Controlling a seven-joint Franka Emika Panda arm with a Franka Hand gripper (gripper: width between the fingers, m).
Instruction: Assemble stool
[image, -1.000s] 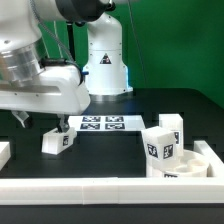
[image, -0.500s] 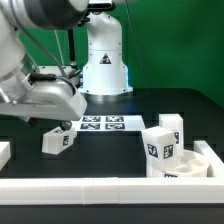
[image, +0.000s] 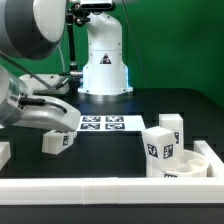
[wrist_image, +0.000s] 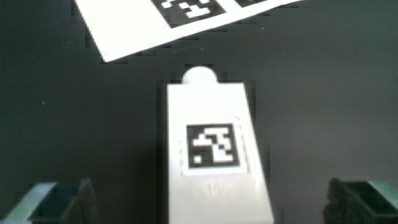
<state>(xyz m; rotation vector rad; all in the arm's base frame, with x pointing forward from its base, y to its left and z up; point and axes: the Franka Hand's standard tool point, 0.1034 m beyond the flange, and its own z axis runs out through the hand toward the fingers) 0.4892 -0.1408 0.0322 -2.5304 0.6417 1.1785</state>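
Nearest the exterior camera, a long white rail (image: 100, 190) runs across the black table (image: 110, 152). Just behind it, at the exterior view's right, sits the round seat (image: 188, 168), with a tagged leg (image: 158, 147) upright at it and a second leg (image: 170, 128) just behind. Toward the left, the third leg (image: 55, 142) lies alone on the table. The gripper (wrist_image: 210, 205) hangs over it, jaws spread wide on either side, touching nothing. Beyond lies the marker board (image: 100, 124), then the arm's white base (image: 105, 60).
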